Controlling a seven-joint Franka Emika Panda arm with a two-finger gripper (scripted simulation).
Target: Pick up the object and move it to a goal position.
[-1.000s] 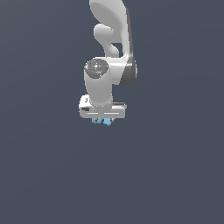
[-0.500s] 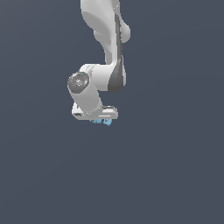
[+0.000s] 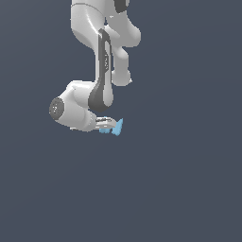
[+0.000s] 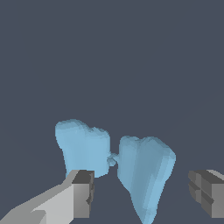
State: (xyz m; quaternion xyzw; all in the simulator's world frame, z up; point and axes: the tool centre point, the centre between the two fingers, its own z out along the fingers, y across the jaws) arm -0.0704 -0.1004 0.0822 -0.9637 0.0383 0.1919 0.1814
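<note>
Pale blue object (image 3: 116,127) at the tip of the gripper (image 3: 109,125), against plain dark grey.

Seen from the wrist: two blue lobes (image 4: 118,166) joined by a thin neck, lying beyond fingers (image 4: 82,193) spread wide apart (one pad overlapping a lobe in view, the other well clear). Long axis hard to judge; narrow tip toward 6 o'clock. Arm cut off at 12 o'clock in the exterior view.
</note>
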